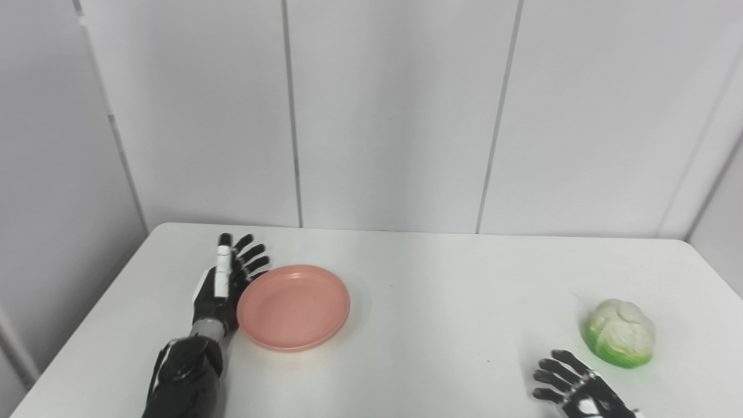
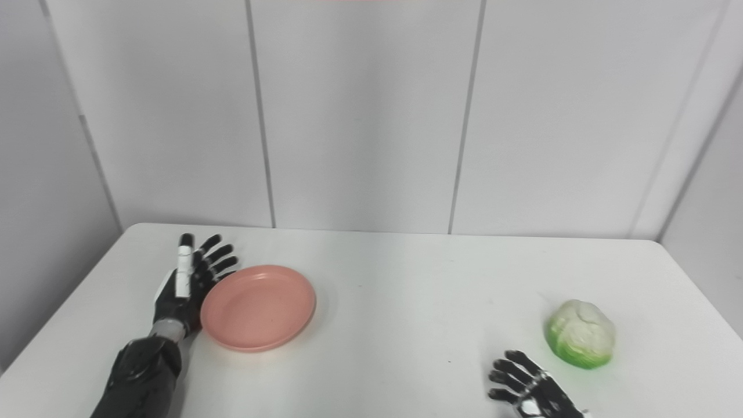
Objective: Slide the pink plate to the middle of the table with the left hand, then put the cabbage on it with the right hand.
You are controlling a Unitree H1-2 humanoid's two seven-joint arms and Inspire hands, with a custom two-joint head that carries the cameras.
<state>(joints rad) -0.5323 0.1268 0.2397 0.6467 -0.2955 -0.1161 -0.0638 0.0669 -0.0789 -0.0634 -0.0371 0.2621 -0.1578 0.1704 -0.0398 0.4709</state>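
Left hand, fingers spread, rests against the left rim of the round pink plastic plate, left of centre on the white surface. Right hand, fingers spread, lies near the green-and-white cabbage.

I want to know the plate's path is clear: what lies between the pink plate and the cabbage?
Nothing: between the pink plate and the cabbage the white table is bare in both eye views.
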